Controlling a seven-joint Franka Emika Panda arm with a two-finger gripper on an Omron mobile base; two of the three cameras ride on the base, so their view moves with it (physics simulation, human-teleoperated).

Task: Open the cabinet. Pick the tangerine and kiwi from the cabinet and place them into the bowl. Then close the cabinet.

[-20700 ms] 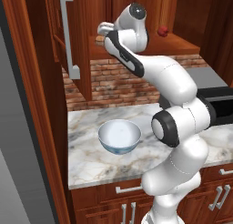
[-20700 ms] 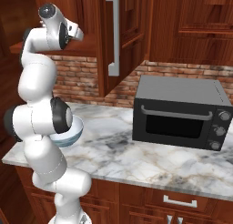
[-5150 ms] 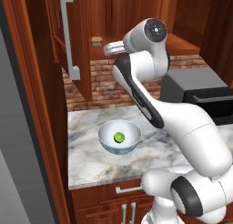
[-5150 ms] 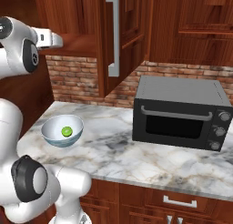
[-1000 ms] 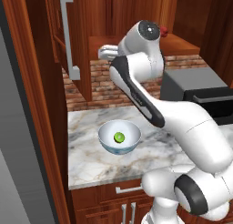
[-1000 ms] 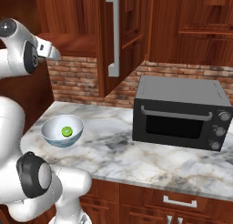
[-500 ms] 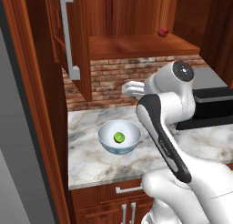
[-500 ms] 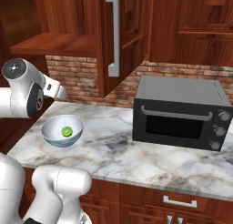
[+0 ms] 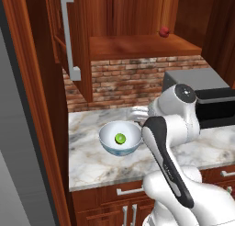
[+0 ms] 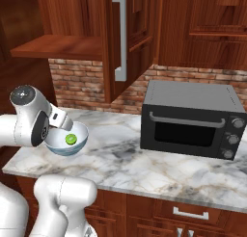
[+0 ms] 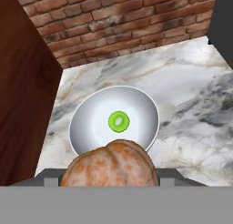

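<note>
- Cabinet (image 9: 137, 18) open; left door (image 9: 75, 41) swung outward, its long silver handle (image 9: 69, 34) facing the camera. From the right base view the door (image 10: 120, 43) stands edge-on above the tabletop.
- Small red fruit (image 9: 164, 31) sits on the cabinet shelf (image 9: 142, 45), toward the right rear corner.
- Bowl (image 9: 120, 138) rests on the marble tabletop (image 9: 92, 161), near its left end, just in front of the brick wall (image 9: 124, 80). Also visible from the right (image 10: 67, 139) and from above in the hand view (image 11: 91, 123).
- Kiwi (image 9: 120, 138) lies inside the bowl, near the middle of its floor; from the hand camera it shows as a cut green disc (image 11: 119, 121).
- Tangerine (image 11: 109, 166) is pinched in the gripper (image 11: 109, 184), filling the lower centre of the hand view. Jaws spread about the fruit's width; fingertips hidden behind the fruit.
- Tangerine hangs above the near rim of the bowl as the hand camera sees it, apart from the kiwi.
- The hand (image 9: 137, 114) sits low over the tabletop, just beside the bowl's right rear edge in the left base view; the wrist (image 10: 58, 119) overlaps the bowl in the right base view.
- Black microwave (image 10: 190, 118) stands on the tabletop, well apart from the bowl, to its right.
</note>
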